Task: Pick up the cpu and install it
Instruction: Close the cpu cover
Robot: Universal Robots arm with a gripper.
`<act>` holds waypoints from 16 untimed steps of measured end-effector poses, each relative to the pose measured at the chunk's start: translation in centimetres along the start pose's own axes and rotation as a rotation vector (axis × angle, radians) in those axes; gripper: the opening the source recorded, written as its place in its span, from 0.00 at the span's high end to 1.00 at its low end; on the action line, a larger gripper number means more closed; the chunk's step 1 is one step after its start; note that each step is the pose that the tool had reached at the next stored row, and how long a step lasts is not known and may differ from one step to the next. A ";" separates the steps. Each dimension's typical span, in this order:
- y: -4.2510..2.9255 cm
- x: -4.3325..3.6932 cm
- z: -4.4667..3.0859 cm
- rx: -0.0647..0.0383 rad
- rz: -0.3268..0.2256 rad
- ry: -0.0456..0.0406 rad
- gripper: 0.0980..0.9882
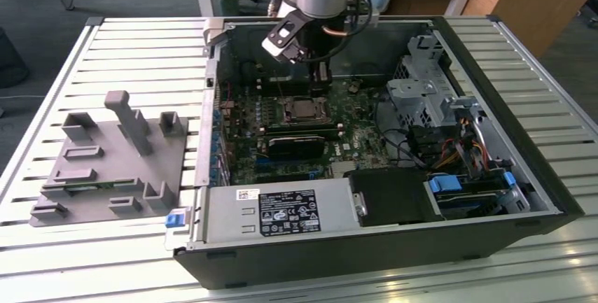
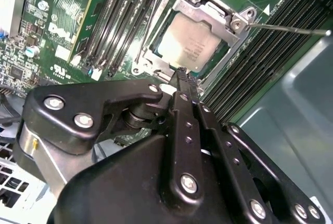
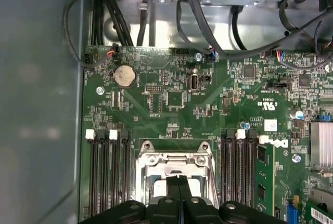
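Inside the open computer case [image 1: 374,261], the cpu [image 2: 192,44] lies in its socket, with memory slots [image 2: 122,21] crowding both sides. Just above it the tool [image 2: 182,73] hangs closed, apparently holding nothing. At the case's 9 o'clock in the exterior view, a grey fixture plate [image 1: 103,170] rests on the slatted desk [image 1: 140,44].

- Tool [image 2: 181,73]: black throughout, with silver screw heads.
- cpu [image 2: 190,44], just beyond the tool's tips: silvery-grey top, pale rim.
- Motherboard [image 3: 171,99], under the tool: green, with fine pale tracing.
- Memory slots [image 3: 112,172], either side of the tool: black, with white latches.
- Fixture plate [image 1: 103,156], well apart from the tool: plain grey.
- Bench [image 1: 140,44]: silvery, slatted.
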State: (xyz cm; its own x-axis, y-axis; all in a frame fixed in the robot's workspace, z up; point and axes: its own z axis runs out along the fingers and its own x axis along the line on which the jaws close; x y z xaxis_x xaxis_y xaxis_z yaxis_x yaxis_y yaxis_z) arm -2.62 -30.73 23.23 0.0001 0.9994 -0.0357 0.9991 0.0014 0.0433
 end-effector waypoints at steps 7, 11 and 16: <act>-1.42 0.02 0.49 0.000 0.000 0.0001 0.99; -1.66 0.03 0.98 0.001 0.000 -0.0001 0.99; -1.99 0.04 1.40 0.003 0.000 -0.0002 0.99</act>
State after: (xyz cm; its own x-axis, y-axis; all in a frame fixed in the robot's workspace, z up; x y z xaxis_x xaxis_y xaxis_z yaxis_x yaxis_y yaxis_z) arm -4.54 -30.73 21.74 0.0000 0.9994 -0.0359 0.9992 0.0015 0.0402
